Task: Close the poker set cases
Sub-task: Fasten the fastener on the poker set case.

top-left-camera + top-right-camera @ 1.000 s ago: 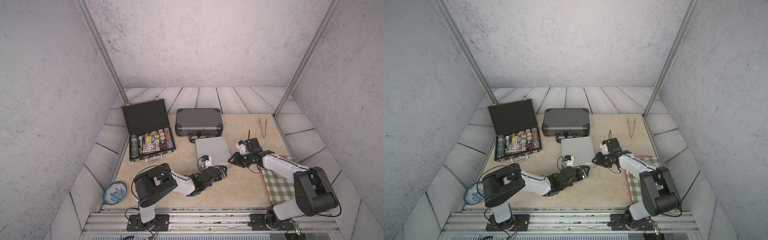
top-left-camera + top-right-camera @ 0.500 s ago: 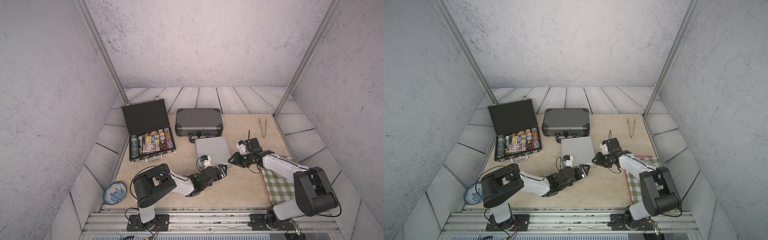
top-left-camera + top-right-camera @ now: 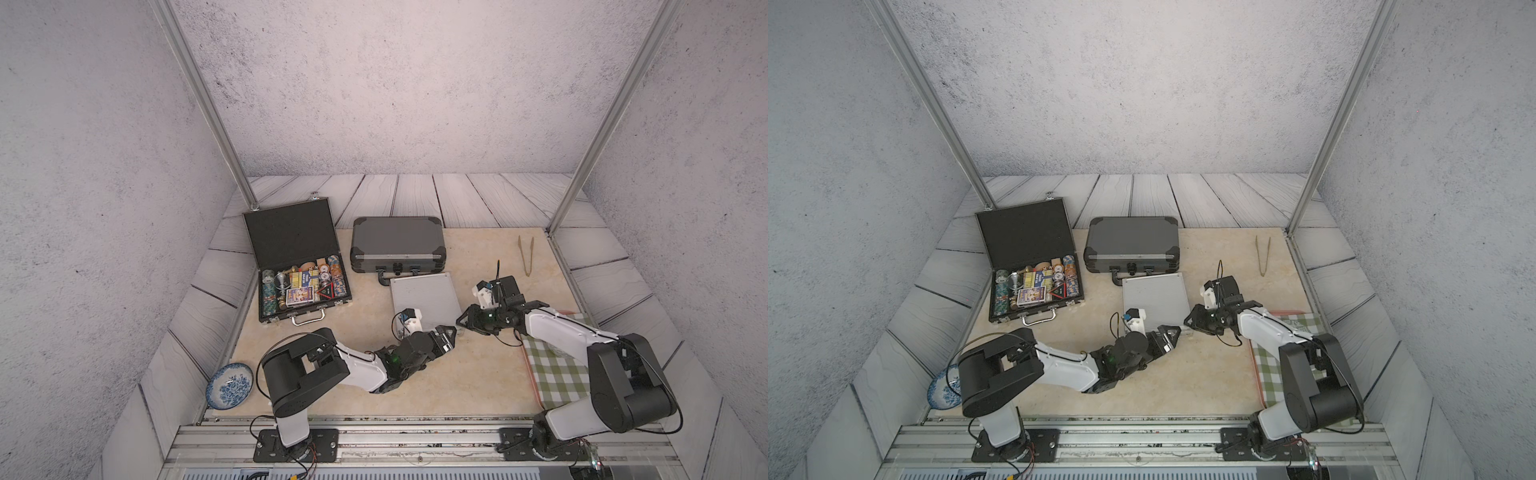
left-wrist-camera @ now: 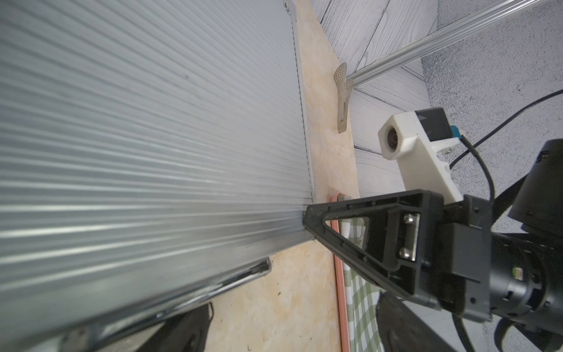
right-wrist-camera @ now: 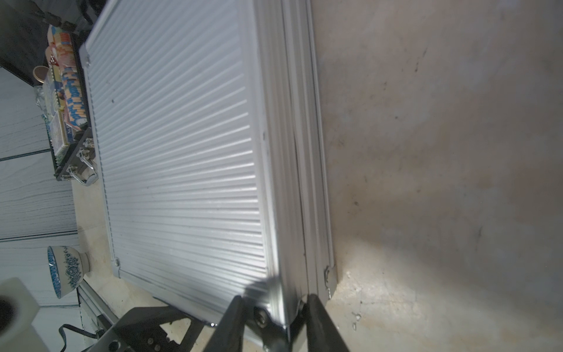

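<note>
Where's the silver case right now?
In both top views the silver case lies mid-table, just in front of the closed grey case and right of the open black case.

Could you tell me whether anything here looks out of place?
Yes: the black case stands open, chips showing; the grey case and silver case are shut. The right gripper pinches the silver case's corner.

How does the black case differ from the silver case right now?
The black case is open, lid raised, chips showing; the silver case has its lid down. The black case is dark and textured, the silver case pale and ribbed. The black case is untouched; the right gripper clamps the silver case's corner. Both rest on the table.
</note>
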### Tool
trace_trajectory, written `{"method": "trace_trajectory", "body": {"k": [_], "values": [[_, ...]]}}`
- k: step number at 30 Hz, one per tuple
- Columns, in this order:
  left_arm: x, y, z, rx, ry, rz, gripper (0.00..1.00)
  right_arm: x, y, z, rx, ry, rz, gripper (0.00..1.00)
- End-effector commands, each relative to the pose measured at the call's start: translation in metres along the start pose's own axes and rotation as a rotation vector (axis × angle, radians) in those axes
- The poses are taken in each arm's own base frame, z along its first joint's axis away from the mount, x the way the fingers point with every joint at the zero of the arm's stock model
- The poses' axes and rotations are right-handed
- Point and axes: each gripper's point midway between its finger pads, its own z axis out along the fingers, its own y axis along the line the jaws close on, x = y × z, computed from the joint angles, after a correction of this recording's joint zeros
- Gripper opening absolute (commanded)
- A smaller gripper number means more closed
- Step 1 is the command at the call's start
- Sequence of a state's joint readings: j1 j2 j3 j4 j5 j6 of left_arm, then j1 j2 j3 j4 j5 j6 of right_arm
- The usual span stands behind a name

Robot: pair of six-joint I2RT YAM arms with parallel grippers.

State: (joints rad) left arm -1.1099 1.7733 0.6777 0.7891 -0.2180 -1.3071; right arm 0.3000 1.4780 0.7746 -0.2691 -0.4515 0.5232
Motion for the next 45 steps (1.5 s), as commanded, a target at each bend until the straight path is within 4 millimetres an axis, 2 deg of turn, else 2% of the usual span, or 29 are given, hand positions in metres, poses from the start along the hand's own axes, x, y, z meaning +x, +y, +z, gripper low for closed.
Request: {"method": "trace_trajectory", "body": {"k": [1,7,15,19,22,25,34,39,45], "values": [[-0.014,-0.004,-0.006,-0.013,-0.052,0.015,0.88,0.057,-0.034,0.007,0.13,0.182,0.069,0.35],[-0.022,0.004,-0.016,-0.084,-0.079,0.038,0.88,0.059,-0.035,0.008,0.128,0.182,0.071,0.35],[-0.009,0.013,-0.008,-0.105,-0.028,0.036,0.88,0.059,-0.036,0.009,0.126,0.182,0.074,0.35],[-0.001,0.011,-0.012,-0.191,0.047,0.143,0.88,0.06,-0.037,0.008,0.131,0.185,0.072,0.35],[0.006,0.024,-0.024,-0.344,0.11,0.256,0.9,0.06,-0.037,0.008,0.13,0.182,0.071,0.35],[0.013,0.042,-0.028,-0.403,0.136,0.26,0.93,0.058,-0.036,0.01,0.124,0.179,0.072,0.35],[0.024,0.057,-0.004,-0.426,0.144,0.274,0.96,0.058,-0.035,0.008,0.127,0.18,0.068,0.35],[0.02,0.063,0.006,-0.424,0.119,0.278,0.96,0.061,-0.036,0.008,0.121,0.183,0.072,0.35],[0.014,0.072,0.01,-0.455,0.099,0.293,0.96,0.061,-0.034,0.007,0.115,0.182,0.071,0.35]]}}
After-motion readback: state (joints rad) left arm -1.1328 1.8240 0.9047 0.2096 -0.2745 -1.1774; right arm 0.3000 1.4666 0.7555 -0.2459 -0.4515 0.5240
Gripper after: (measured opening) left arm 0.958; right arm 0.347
